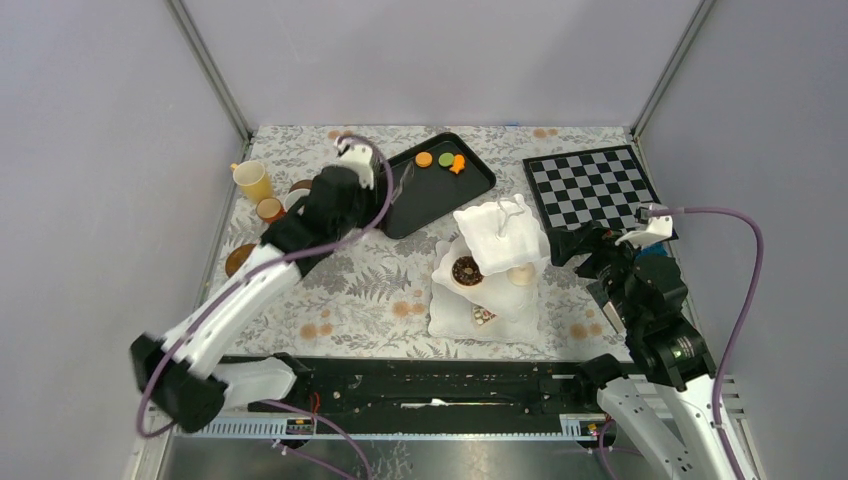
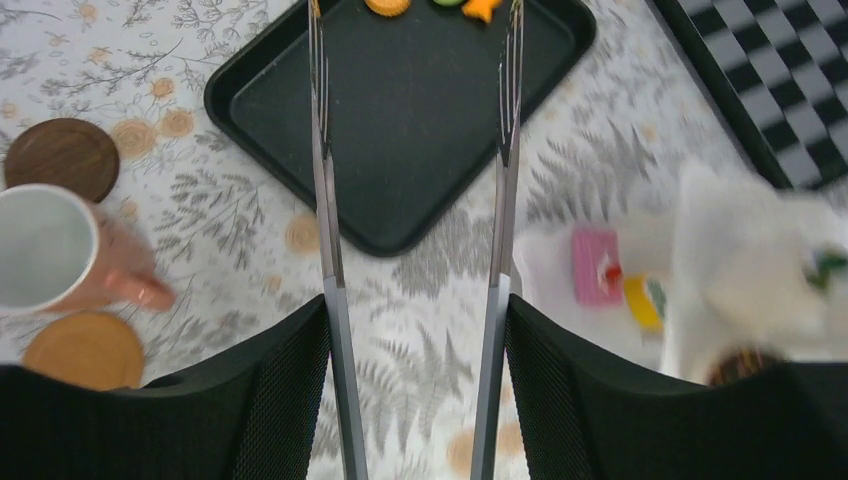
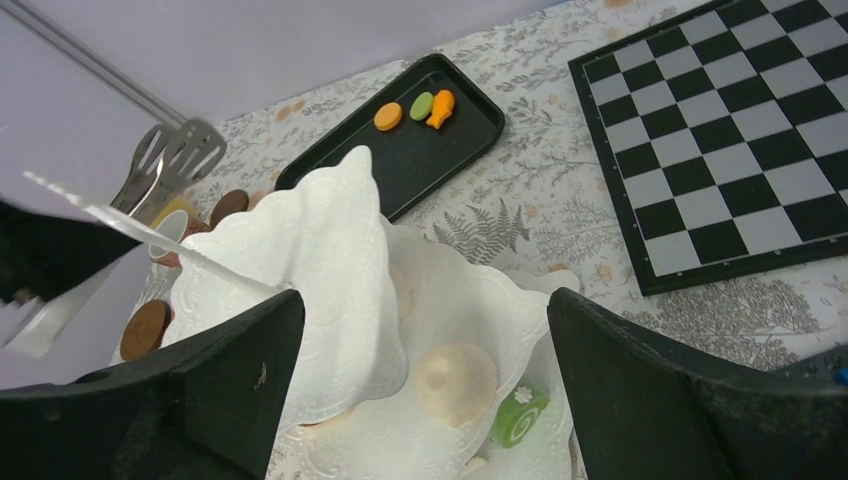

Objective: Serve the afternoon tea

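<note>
— While your left gripper (image 2: 415, 312) is clamped on the silver tongs (image 2: 327, 200), where do the tongs point?

— Noted: the tong arms run out over the black tray (image 2: 400, 130) toward its far end. Three treats lie there: orange macaron (image 3: 388, 116), green macaron (image 3: 422, 105) and orange fish-shaped piece (image 3: 440, 108). The arms are spread, each pressed against the inside of one of your fingers (image 2: 250, 400). The tips leave the top of your left wrist view.

— Your right gripper (image 1: 558, 245)?

— Jaws wide apart. It hangs just beside the white three-tier stand (image 3: 320, 260), on the stand's right. In your right wrist view the tiers fill the gap between the two fingers. Contact with the stand: cannot tell.

— What does the stand carry?

— Chocolate doughnut (image 1: 467, 270) on the middle tier, left side. Cream dome (image 3: 455, 380) below the top tier, green roll cake (image 3: 520, 412) just beside it. Pink cake (image 2: 595, 265) and yellow piece (image 2: 645, 300) low down, side by side, blurred in your left wrist view.

— Cups and saucers?

— All left of the tray, well apart from the stand. Yellow cup (image 1: 253, 181) is upright near the far-left edge of the table. Brown cup (image 2: 45, 250), white inside, is upright between dark saucer (image 2: 62, 158) and lighter saucer (image 2: 85, 350). Whether it touches either: cannot tell. Chequered board (image 1: 590, 185) lies flat right of the tray, at the far-right corner.
</note>
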### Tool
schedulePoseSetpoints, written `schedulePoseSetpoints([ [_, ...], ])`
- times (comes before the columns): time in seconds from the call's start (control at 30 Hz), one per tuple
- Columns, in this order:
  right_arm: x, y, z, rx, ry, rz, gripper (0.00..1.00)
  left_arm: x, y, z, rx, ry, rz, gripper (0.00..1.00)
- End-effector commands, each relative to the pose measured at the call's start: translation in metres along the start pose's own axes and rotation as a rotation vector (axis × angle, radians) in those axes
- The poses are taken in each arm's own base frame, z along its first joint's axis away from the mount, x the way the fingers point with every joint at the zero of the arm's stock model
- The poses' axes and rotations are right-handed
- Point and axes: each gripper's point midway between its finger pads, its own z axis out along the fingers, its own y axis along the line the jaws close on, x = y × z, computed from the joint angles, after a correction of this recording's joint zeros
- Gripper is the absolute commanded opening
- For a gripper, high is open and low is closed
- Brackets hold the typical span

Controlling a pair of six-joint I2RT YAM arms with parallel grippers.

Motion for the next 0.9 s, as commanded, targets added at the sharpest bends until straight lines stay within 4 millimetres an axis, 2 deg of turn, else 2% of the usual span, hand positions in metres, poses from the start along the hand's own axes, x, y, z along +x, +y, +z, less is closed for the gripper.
schedulePoseSetpoints([
  [0.0, -0.009, -0.006, -0.002, 0.060, -0.021, 0.044, 0.98, -0.063, -0.007, 0.065, 0.053, -0.134, -0.172, 0.64],
  [0.13, -0.011, -0.018, 0.003, 0.129, -0.044, 0.054, 0.98, -0.066, -0.004, 0.134, 0.062, -0.072, -0.158, 0.64],
  [0.23, -0.013, -0.019, 0.008, 0.140, -0.055, 0.058, 0.98, -0.052, 0.005, 0.182, 0.060, 0.008, -0.175, 0.64],
  [0.33, -0.012, -0.022, 0.009, 0.157, -0.059, 0.065, 0.98, -0.037, 0.013, 0.216, 0.038, 0.082, -0.187, 0.63],
  [0.43, -0.013, -0.025, 0.008, 0.169, -0.067, 0.058, 0.98, -0.024, 0.012, 0.240, 0.041, 0.117, -0.186, 0.63],
  [0.53, -0.014, -0.026, 0.005, 0.167, -0.077, 0.048, 0.98, -0.012, 0.012, 0.255, 0.022, 0.144, -0.179, 0.63],
  [0.6, -0.018, -0.024, 0.000, 0.151, -0.096, 0.053, 0.98, -0.003, 0.019, 0.263, -0.017, 0.163, -0.176, 0.64],
  [0.73, -0.021, -0.025, -0.013, 0.129, -0.139, 0.062, 0.98, 0.000, 0.030, 0.272, -0.084, 0.162, -0.149, 0.64],
  [0.87, -0.018, -0.024, -0.018, 0.108, -0.147, 0.066, 0.98, 0.006, 0.038, 0.282, -0.143, 0.180, -0.125, 0.64],
])
